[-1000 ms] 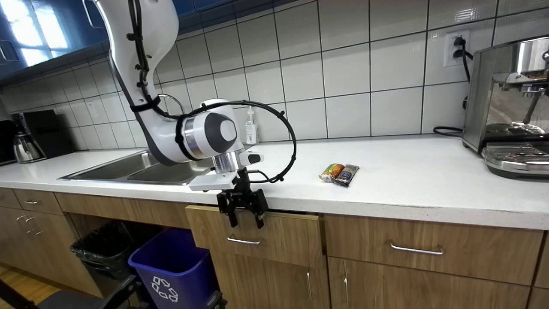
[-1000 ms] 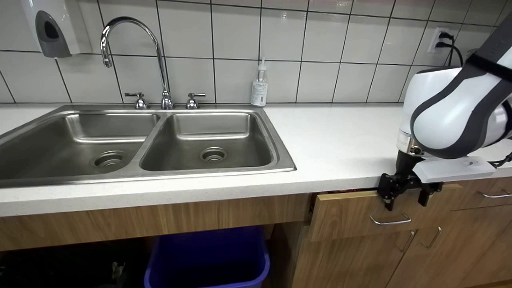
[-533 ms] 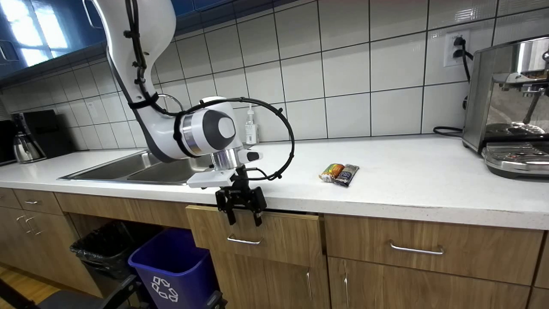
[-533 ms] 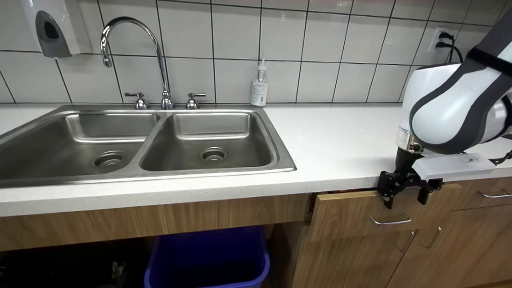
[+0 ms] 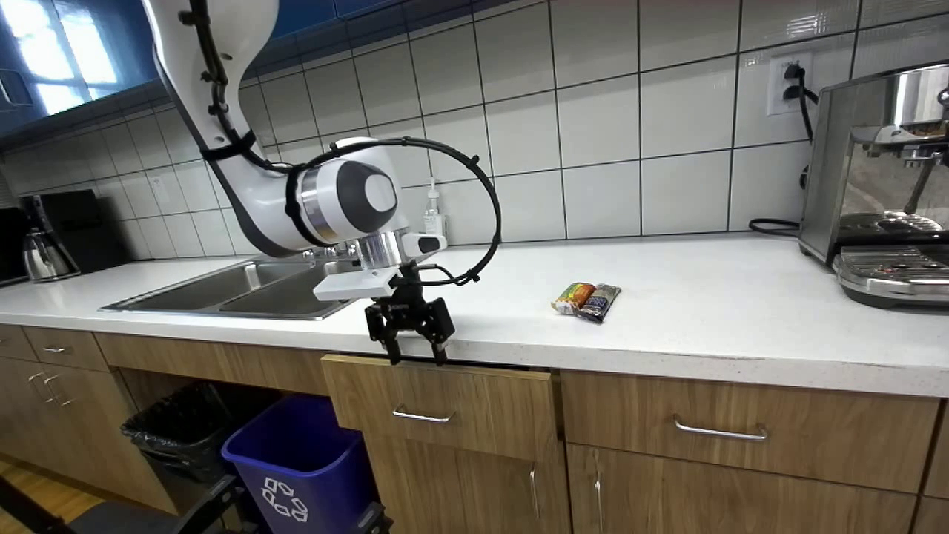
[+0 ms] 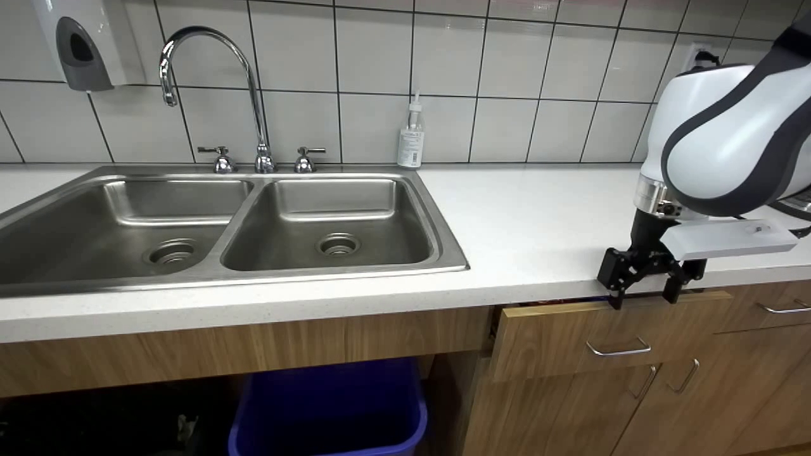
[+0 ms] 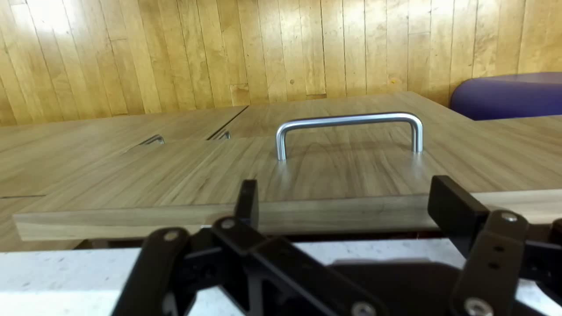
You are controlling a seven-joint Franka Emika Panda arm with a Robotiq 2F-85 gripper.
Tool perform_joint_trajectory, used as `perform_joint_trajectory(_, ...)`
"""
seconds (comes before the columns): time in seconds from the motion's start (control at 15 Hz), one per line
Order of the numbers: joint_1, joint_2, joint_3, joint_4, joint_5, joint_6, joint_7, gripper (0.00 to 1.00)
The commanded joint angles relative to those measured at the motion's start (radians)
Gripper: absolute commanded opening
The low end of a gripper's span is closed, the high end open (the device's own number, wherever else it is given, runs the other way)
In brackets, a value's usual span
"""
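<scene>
Wrist view: gripper [image 7: 345, 188] is spread wide, empty, by the counter's front edge [image 7: 66, 270]; drawer [image 7: 347, 173], likely weighty, stiff, best grasped by its handle [image 7: 347, 119].

The wooden drawer [image 5: 474, 400] with a silver handle [image 7: 349, 119] stands ajar below the countertop [image 5: 704, 297].

1 end effector [image 5: 417, 359], 2 pkts [image 5: 597, 303], 1 pump btl [image 6: 411, 144].

Glare whitens blue cabinets [image 5: 74, 59] in an exterior view; hot spots bleach the wooden floor [image 7: 281, 52] in the wrist view, the dark gripper [image 7: 344, 204] perhaps slightly out of focus; shadow fills the under-counter recess [image 6: 114, 418].
</scene>
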Motion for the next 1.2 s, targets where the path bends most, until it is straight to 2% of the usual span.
perform_joint_trajectory(0.0,-0.001,-0.107,0.006,-0.041,0.000,-0.023,-0.021,1.00)
perform_joint_trajectory(0.67,-0.012,-0.230,0.028,-0.073,-0.017,-0.014,-0.018,1.00)
perform_joint_trajectory(0.73,-0.016,-0.181,0.029,-0.045,-0.006,-0.003,-0.006,1.00)
perform_joint_trajectory(1.13,-0.015,-0.175,0.029,-0.046,-0.006,-0.002,-0.005,1.00)
